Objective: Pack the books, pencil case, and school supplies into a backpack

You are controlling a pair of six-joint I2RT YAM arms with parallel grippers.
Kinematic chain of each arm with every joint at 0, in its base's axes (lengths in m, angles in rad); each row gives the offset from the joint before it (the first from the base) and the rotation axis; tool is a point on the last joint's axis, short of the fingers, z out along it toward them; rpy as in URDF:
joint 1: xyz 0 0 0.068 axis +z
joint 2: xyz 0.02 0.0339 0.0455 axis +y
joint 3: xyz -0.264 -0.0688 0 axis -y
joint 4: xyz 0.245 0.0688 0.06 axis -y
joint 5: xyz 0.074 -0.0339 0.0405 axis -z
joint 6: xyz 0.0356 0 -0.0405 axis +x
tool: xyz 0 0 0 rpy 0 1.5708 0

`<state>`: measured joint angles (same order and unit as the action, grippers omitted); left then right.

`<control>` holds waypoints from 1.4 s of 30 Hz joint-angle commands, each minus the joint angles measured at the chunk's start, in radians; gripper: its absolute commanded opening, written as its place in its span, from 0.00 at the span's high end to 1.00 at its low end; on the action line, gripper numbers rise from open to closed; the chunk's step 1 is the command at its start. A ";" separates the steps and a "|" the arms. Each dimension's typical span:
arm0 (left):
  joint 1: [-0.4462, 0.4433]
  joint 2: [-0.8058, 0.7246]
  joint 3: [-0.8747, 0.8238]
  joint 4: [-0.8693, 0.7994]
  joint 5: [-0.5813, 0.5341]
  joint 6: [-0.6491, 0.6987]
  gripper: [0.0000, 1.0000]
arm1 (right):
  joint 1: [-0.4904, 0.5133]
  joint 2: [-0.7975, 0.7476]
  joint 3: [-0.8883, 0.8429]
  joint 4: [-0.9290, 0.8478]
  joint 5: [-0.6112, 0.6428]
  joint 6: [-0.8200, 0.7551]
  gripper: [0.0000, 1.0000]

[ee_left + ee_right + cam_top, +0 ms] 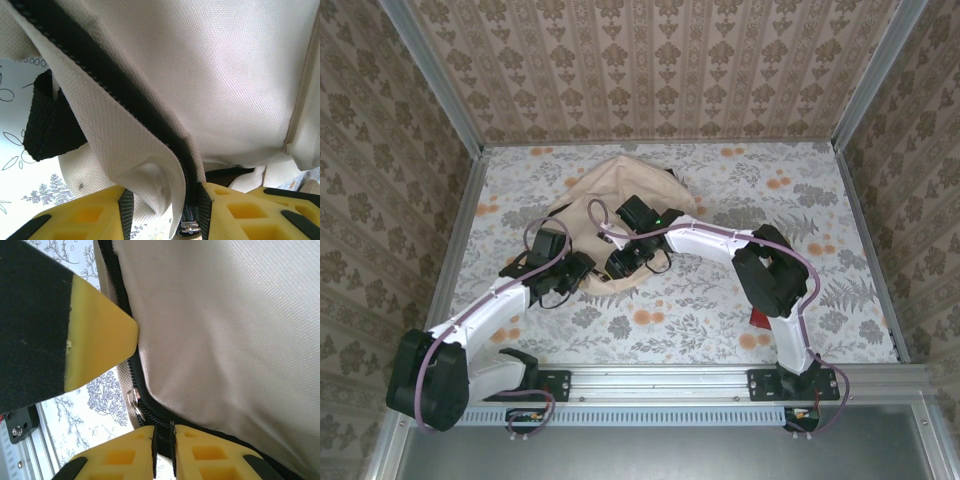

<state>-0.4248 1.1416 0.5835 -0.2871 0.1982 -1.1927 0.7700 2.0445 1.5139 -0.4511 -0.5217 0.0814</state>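
Cream backpack (610,190), left jaws part open around its zippered edge (fabric folded between), right jaws closed on its zipper (119,287)

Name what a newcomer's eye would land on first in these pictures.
The big cream backpack slumps in the middle of the flowered table, by far the largest thing there. Up close, the left gripper is part open around its fabric edge and the right gripper pinches it along the dark zipper. A small red thing peeks out beside the right arm.
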 commanded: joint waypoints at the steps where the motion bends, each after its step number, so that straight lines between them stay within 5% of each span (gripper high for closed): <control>1: 0.003 -0.002 0.016 -0.016 0.010 0.015 0.60 | 0.002 -0.030 -0.003 0.007 0.036 0.000 0.80; 4: 0.003 -0.013 0.019 -0.018 0.017 0.010 0.60 | 0.003 -0.026 -0.002 0.006 0.042 -0.005 0.70; 11: 0.003 -0.074 0.027 -0.022 0.042 -0.038 0.61 | 0.002 -0.068 -0.062 0.062 0.073 0.065 0.64; 27: 0.003 0.008 0.075 -0.019 0.028 -0.030 0.61 | 0.003 -0.157 -0.167 0.171 0.152 0.187 0.58; 42: 0.003 0.092 0.041 0.054 0.017 -0.074 0.58 | 0.026 -0.282 -0.331 0.258 0.241 0.487 0.57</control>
<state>-0.4244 1.2106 0.6430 -0.2611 0.2237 -1.2396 0.7792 1.7958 1.2098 -0.2146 -0.3092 0.4778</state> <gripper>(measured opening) 0.427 0.440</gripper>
